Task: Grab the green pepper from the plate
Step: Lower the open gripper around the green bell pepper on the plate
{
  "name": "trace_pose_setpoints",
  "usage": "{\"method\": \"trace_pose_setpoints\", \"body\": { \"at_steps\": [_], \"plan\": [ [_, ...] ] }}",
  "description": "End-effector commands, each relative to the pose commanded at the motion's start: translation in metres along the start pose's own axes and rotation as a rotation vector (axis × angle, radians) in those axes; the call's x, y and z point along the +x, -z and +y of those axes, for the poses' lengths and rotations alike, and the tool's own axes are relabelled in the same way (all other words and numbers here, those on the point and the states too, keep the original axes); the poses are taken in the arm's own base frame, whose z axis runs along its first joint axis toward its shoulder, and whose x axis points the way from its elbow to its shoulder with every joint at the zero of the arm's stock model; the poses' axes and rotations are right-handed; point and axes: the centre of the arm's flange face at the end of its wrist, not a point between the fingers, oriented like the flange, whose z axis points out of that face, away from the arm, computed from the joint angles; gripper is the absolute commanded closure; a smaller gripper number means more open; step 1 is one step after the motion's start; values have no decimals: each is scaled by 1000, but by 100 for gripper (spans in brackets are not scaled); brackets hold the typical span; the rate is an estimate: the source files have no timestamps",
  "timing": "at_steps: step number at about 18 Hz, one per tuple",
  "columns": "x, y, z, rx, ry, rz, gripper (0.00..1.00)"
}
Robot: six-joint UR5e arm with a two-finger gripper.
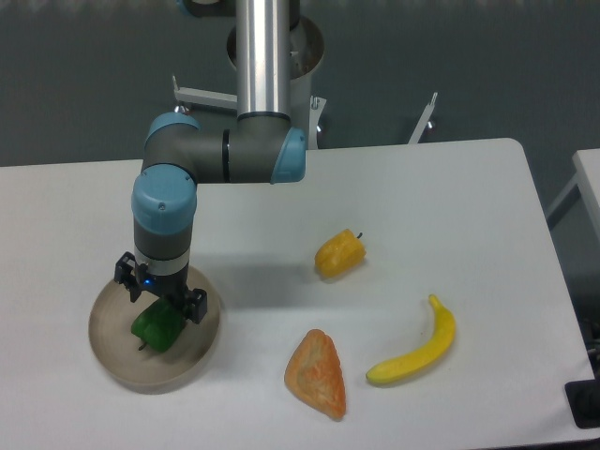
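Gripper (159,302) sits low over the green pepper (157,327), jaws open, not yet around it; grasp unconfirmed. Pepper rests on plate (111,347), lower left. Closing and lifting remain.

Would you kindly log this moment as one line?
phase: grasp approach | gripper: open, still above pepper | pepper: on plate, not lifted | others: untouched
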Motion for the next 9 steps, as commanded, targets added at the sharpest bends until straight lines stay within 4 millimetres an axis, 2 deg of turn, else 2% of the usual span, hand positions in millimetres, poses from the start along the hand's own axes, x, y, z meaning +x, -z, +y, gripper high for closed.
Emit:
{"method": "trace_pose_setpoints", "body": {
  "at_steps": [9],
  "plan": [
    [-4, -11, 0, -11, 4, -8, 0]
  ]
}}
